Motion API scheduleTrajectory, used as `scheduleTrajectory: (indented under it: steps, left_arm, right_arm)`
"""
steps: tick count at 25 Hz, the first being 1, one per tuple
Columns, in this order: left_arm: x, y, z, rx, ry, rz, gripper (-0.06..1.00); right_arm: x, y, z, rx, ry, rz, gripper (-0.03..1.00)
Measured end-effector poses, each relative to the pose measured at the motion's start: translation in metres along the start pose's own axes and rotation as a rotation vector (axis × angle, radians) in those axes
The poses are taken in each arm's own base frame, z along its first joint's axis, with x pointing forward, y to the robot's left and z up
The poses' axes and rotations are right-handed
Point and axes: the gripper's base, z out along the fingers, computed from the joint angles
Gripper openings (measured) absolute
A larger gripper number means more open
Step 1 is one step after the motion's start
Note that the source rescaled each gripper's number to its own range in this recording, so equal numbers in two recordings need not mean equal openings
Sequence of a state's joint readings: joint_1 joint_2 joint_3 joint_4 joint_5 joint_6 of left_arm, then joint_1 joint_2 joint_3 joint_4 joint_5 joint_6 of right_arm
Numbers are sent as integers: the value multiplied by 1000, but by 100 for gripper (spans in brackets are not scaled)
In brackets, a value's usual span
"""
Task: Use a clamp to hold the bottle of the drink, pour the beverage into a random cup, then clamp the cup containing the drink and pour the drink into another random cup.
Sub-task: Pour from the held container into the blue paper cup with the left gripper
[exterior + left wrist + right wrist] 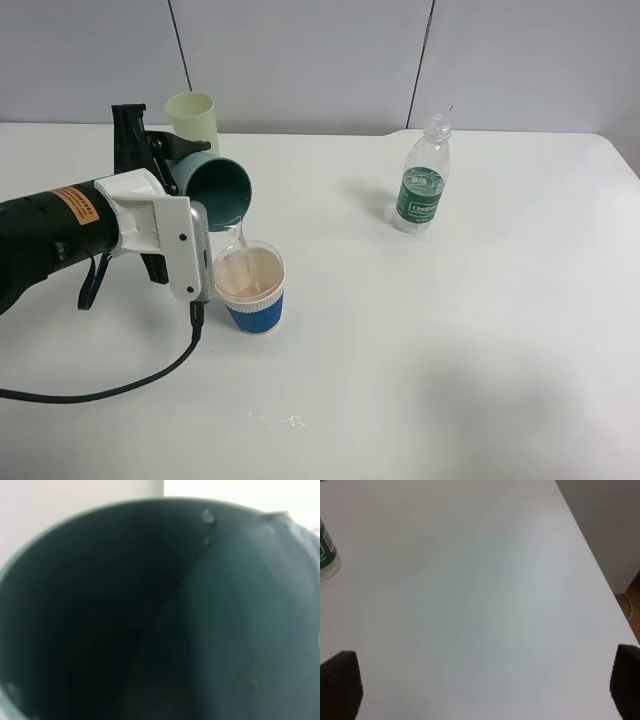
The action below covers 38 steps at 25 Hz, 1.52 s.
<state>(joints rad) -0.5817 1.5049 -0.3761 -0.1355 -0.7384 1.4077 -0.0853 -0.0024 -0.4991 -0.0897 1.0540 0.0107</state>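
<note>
Toward the left edge of the white table [480, 330], the left gripper [185, 160] is clenched on the plain teal-green straight-sided plastic tumbler [218, 188], holding it tipped well past level with its mouth facing down and toward the front edge. That tilt is there to drain it: a thin stream of clear colourless liquid [243, 238] falls from its lowest lip into the short wide cup with a ribbed blue band, white upper part and clear rim [250, 290], which stands upright directly beneath, so the pour lands inside the rim. The left wrist view is filled by the tumbler's dark interior [150, 620], with a few droplets clinging to the wall, which suggests it is nearly empty and the second pour is close to done.

Behind the tipped tumbler, near the back edge, a taller pale yellow-green plastic tumbler [193, 118] stands unused. The small clear plastic bottle with a green label and no cap [424, 180] stands upright well apart, toward the back right of the table, apparently set down out of the way. The right gripper [480, 690] hangs released, jaws spread wide over bare table near the right edge, holding nothing. A few small splashes [285, 420] lie near the front edge.
</note>
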Motion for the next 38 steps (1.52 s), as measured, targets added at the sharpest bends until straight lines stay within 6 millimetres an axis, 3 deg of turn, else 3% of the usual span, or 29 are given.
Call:
scheduleTrajectory:
  steps: [38]
  left_arm:
    - [-4,5,0,-59,-44,180,3]
  right_arm:
    - [0,0,0,0,0,0,100]
